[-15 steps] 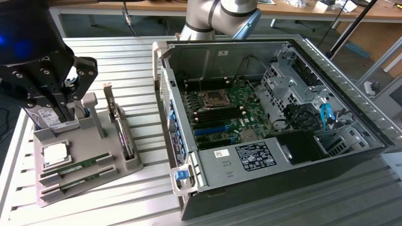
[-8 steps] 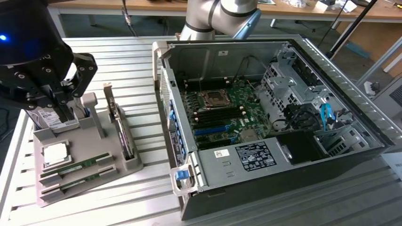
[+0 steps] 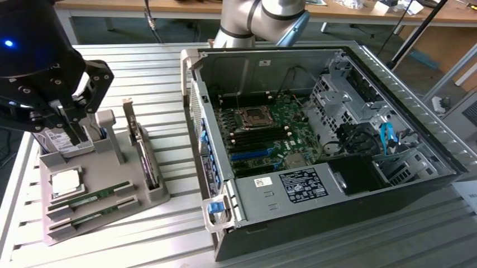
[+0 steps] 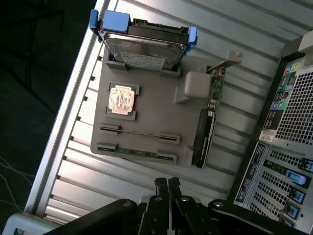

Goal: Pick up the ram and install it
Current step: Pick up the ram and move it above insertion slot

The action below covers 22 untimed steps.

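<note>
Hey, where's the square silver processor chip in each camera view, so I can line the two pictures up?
Exterior view: the processor chip lies flat on the gray holder at the exterior view's left, between the hard drive and the ram sticks.
Wrist view: the processor chip lies on the gray holder, between the hard drive and the ram sticks.
Shared landmark: the expansion card, standing on edge along one side of the holder.

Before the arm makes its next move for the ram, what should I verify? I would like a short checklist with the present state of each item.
1. Ram sticks lying in the grey holder: ok.
2. Gripper empty: ok, fingers shut on nothing.
3. Gripper lined up over one stick: not yet.
4. Computer case open, motherboard exposed: ok.
5. Memory slots free: ok.
</note>
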Tool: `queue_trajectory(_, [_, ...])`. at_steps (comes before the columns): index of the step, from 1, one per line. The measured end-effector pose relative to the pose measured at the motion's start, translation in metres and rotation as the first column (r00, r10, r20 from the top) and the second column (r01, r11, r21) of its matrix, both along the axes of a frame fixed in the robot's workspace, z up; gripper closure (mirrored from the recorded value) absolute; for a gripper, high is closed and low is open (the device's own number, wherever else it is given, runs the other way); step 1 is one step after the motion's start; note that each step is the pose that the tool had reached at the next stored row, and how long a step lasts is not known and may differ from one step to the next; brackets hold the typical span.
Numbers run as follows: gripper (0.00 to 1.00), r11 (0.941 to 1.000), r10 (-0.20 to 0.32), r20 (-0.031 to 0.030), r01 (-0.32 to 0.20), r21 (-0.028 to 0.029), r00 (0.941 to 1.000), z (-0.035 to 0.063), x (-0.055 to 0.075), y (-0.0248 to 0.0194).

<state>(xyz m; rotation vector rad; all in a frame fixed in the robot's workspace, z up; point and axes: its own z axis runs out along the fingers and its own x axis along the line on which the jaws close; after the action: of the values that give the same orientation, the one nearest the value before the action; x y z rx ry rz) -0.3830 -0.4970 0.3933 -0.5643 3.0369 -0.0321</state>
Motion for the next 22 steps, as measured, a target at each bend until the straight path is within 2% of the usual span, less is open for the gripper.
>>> queue_trajectory(3, [0.85, 0.9986, 0.052, 0.0, -0.052, -0.0012, 0.9986, 0.0, -0.0006, 0.0])
queue_trajectory(8, [0.85, 0.9914, 0.131, -0.0004, -0.131, -0.0037, 0.9914, 0.0, -0.0014, 0.0])
queue_trajectory(14, [0.85, 0.978, 0.209, -0.0008, -0.209, -0.0062, 0.978, 0.0, -0.0023, 0.0])
queue_trajectory(22, [0.85, 0.9415, 0.337, -0.0017, -0.337, -0.0094, 0.9416, 0.0, -0.0035, 0.0])
